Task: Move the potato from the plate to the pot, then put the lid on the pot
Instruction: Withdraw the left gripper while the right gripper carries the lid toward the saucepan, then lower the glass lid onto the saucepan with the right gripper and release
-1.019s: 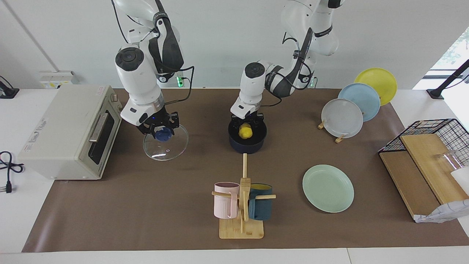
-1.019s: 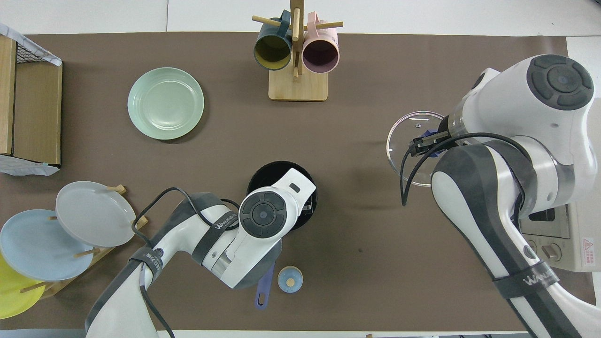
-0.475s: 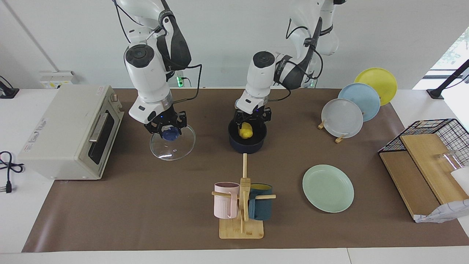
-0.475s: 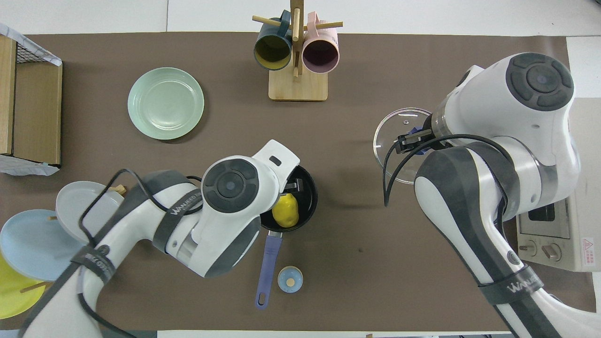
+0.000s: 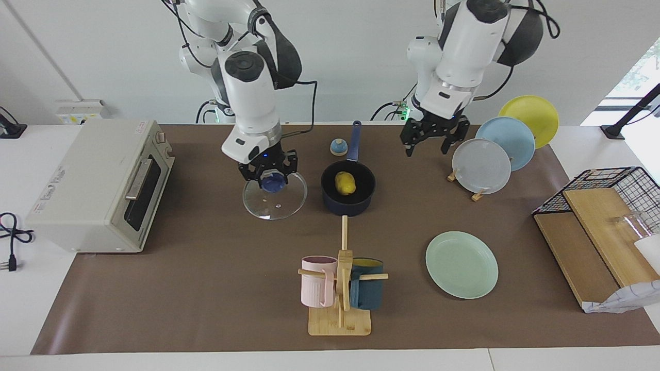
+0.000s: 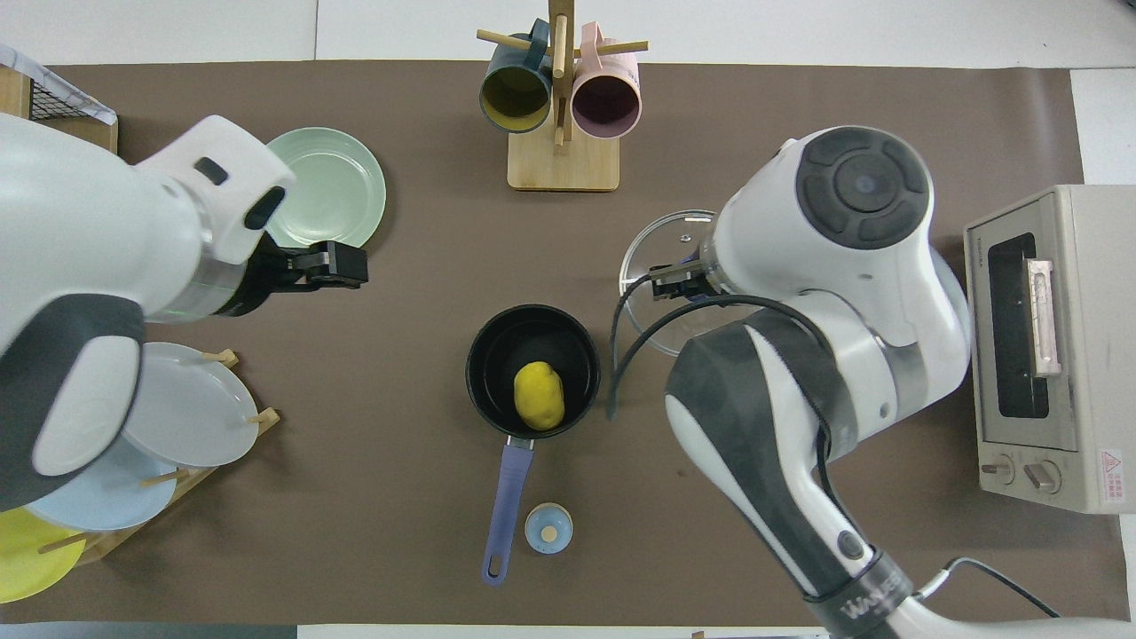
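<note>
The potato [image 5: 345,182] is seen lying in the pot [image 5: 348,194]. The lid [image 5: 275,196] is held aloft by its knob in the closed right gripper [image 5: 272,178], with the pot at its three o'clock in the facing view. The left gripper [image 5: 432,141] is raised, spread and empty.

A white desk [image 5: 31,309] carries a brown mat [image 5: 206,288] over most of its top. A plain pale wall [image 5: 335,62] rises along the robots' end. Low on it, toward the right arm's end, sits a white socket box [image 5: 77,111]. Daylight enters through a window [image 5: 637,72] at the left arm's end, and a black cable [image 5: 10,242] lies on the desk edge.
</note>
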Tool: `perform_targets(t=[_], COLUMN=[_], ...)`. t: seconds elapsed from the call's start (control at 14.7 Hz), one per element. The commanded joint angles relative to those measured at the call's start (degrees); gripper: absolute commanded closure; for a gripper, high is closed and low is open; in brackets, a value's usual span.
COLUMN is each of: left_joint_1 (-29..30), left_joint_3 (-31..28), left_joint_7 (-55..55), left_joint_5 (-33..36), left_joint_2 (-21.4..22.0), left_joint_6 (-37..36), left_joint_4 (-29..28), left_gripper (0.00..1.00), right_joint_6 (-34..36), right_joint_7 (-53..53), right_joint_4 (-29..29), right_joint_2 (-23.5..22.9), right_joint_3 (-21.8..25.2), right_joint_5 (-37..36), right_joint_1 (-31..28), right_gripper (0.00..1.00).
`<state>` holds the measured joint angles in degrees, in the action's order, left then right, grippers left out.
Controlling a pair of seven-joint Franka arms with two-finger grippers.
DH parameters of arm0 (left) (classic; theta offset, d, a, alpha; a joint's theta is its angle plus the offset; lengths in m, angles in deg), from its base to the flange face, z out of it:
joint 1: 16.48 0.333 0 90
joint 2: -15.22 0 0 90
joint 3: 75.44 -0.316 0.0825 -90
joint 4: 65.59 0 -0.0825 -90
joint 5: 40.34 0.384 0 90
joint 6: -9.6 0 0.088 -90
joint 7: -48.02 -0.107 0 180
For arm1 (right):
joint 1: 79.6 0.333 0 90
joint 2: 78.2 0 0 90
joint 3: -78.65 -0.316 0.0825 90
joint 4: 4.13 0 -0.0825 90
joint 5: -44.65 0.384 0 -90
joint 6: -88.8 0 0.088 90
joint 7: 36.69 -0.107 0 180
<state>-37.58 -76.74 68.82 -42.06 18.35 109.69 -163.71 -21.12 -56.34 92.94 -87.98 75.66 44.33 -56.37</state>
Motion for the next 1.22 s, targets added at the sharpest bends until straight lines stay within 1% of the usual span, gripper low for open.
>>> perform_targets(t=[0.0,0.14,0.27,0.41,0.61,0.82,1.02,1.15], left_joint_1=[7.5,12.2,15.2,16.4,17.2,17.5,16.8,16.5], left_joint_3=[0.7,0.6,0.5,0.5,0.9,0.9,0.8,0.8], left_joint_7=[-10.8,-18.2,-22.7,-23.5,-23.4,-23.5,-22.9,-22.8], left_joint_5=[-0.2,0.4,2.1,2.4,2.9,2.5,1.0,0.6], left_joint_2=[0.1,0.2,1.2,2.2,2.9,2.6,0.3,-0.1], left_joint_6=[-6.3,-8.8,-10.5,-12.9,-17.5,-16.9,-15.3,-13.5], left_joint_4=[3.4,4.6,5.1,5.2,6.0,5.8,5.9,5.9], left_gripper=[0.00,0.00,0.00,0.00,0.00,0.00,0.00,0.00], right_joint_6=[4.3,3.2,2.4,0.9,-0.5,-1.1,-1.3,-2.7], right_joint_7=[-8.7,-9.5,-12.1,-13.2,-18.0,-18.7,-19.5,-20.2], right_joint_4=[-9.7,-9.1,-9.1,-9.4,-9.4,-9.2,-8.4,-6.7], right_joint_2=[-5.0,-5.5,-7.3,-9.3,-11.7,-11.9,-11.9,-11.8], right_joint_3=[-0.2,-0.3,-0.3,-0.3,-0.3,-0.3,-0.3,-0.3], right_joint_5=[-1.0,-0.7,-1.4,-2.3,-4.3,-4.2,-3.8,-3.7], right_joint_1=[3.7,6.8,9.2,11.4,15.1,16.0,16.0,16.1], right_gripper=[1.00,1.00,1.00,1.00,1.00,1.00,1.00,1.00])
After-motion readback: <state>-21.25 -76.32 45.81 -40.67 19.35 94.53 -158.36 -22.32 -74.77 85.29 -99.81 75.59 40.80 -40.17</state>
